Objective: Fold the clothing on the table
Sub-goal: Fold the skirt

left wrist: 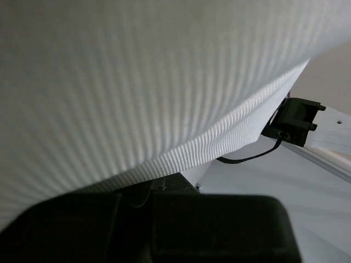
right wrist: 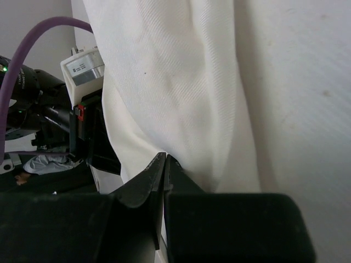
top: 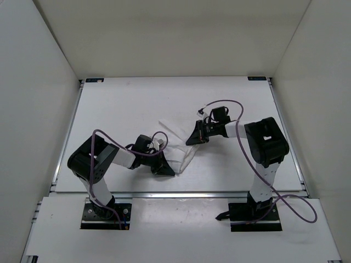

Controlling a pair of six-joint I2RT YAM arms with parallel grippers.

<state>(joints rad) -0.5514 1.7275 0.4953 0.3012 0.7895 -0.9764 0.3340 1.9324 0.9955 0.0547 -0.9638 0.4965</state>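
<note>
- Closest to you, the arm bases sit by the front rail of the table, and both arms reach inward toward its middle.
- Your left claw is pressed together at the near end of the clothing. Its wrist view is filled with ribbed fabric draped over the lens, the hem hanging free above the table. I judge the claw is pinching the cloth, though the contact itself is blurred.
- Just beyond, your right claw is also pressed together, its tips nipping a fold at the garment's edge.
- The clothing sits between the two claws near the table's middle, in a broad, layered piece and partly lifted, not lying flat.
- As I read the step in hand, you have both ends gripped and are carrying or spreading the garment. No neat fold shows, so the task looks early.
- The next move calls for drawing the claws apart to take out the slack, laying the cloth flat, then bringing one edge over the other. Keep both pinches firm, since thin fabric is likely to slip.
- Farther out, the table is smooth and white, with metal rails along its sides.
- Plain white walls close the space on three sides.
</note>
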